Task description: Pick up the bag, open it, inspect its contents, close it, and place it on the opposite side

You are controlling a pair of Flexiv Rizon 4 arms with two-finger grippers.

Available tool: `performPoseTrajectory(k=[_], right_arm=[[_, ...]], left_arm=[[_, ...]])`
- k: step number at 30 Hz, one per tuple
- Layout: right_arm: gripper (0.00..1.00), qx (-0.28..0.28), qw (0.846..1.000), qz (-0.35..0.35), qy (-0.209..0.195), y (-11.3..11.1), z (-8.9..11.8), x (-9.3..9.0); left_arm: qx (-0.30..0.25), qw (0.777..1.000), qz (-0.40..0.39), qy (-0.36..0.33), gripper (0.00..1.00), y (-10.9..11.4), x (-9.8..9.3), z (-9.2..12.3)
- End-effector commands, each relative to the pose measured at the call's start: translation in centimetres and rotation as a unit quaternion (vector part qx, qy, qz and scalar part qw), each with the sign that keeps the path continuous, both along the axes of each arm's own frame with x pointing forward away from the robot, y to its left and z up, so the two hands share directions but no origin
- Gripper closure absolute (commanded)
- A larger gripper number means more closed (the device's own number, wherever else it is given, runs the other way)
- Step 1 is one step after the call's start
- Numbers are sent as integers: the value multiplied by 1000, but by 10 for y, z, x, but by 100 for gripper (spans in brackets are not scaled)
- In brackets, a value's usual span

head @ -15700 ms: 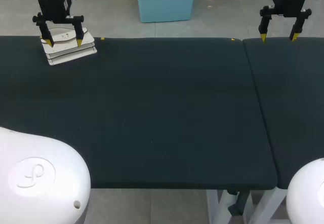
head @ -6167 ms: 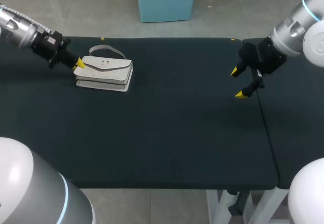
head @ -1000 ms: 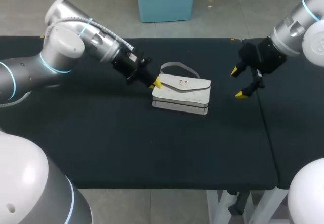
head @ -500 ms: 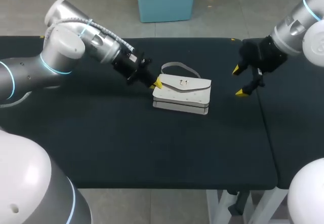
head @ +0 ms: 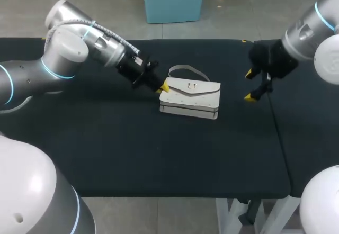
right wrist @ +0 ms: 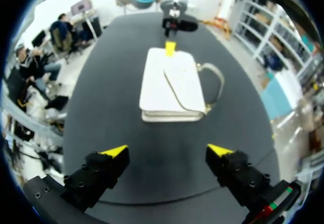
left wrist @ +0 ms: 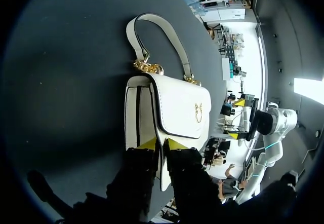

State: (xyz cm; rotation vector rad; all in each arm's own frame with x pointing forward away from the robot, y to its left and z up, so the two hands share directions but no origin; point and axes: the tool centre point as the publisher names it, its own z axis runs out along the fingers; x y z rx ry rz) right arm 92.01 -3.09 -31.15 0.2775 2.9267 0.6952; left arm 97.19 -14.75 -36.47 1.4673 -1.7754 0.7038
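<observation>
A white handbag (head: 190,99) with a flap, a gold clasp and a short handle (head: 185,70) lies flat at the table's middle. My left gripper (head: 163,87) sits at the bag's left end, shut on the edge there. In the left wrist view the bag (left wrist: 177,107) stretches ahead of that gripper (left wrist: 161,144), with its white edge pinched between the two yellow tips. My right gripper (head: 248,86) hangs open to the right of the bag, apart from it. In the right wrist view the bag (right wrist: 169,84) lies well ahead of the open right gripper (right wrist: 167,150).
A seam (head: 267,101) between two dark table sections runs just under my right gripper. The black cloth table (head: 132,149) extends toward the near edge and to the right of the seam.
My right gripper has moved down and in from the far edge. The bag and my left arm have moved from the table's far left to its middle.
</observation>
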Motion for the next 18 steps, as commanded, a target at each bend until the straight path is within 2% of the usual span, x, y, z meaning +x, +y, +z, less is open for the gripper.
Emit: performPoseTrajectory(k=[1, 4, 10, 18], right_arm=[[0, 1, 1000, -3, -4, 0, -2, -2], [0, 3, 1000, 0, -5, 0, 0, -1], [0, -13, 1000, 10, -22, 5, 16, -2], [0, -80, 994, 36, -64, 31, 37, -11]], left_arm=[[-2, 1000, 3, -3, 0, 2, -2, 1], [-5, 1000, 3, -8, 0, 6, -4, 8], [-13, 999, -3, -29, 0, 23, -6, 33], [43, 995, -33, -87, 0, 47, 6, 60]])
